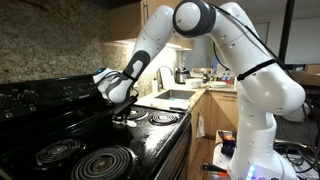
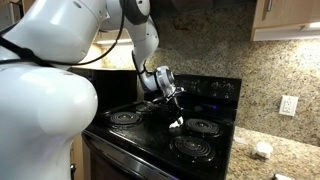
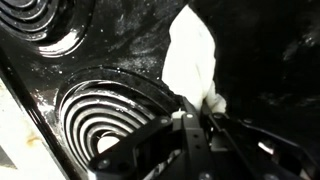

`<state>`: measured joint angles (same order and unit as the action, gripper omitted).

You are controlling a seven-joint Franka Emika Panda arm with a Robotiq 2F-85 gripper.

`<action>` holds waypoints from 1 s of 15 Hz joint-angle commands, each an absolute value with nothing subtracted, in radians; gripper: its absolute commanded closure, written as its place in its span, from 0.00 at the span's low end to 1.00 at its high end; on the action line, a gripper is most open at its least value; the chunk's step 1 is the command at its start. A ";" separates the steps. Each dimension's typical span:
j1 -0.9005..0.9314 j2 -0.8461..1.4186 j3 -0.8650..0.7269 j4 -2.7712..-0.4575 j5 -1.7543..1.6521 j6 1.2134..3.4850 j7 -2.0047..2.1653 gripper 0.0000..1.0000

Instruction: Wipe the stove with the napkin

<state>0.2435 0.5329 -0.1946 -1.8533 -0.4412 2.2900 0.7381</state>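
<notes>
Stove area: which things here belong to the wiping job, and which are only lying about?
For the job: stove; napkin, pinched in the shut gripper.
Only lying about: sink; wall outlet; small white object on the counter.

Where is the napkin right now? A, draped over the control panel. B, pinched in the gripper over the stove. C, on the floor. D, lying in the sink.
B: the wrist view shows the gripper shut on the white napkin, which hangs over the black stove beside a coil burner.
</notes>
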 commanded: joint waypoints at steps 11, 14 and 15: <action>0.281 0.495 0.050 -1.953 -0.291 2.325 0.681 0.92; 0.282 0.507 0.025 -1.932 -0.319 2.327 0.698 0.92; 0.279 0.510 0.011 -1.924 -0.332 2.328 0.705 0.92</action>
<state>0.2808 0.4637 0.0344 -1.9148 -0.3336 2.2737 0.7107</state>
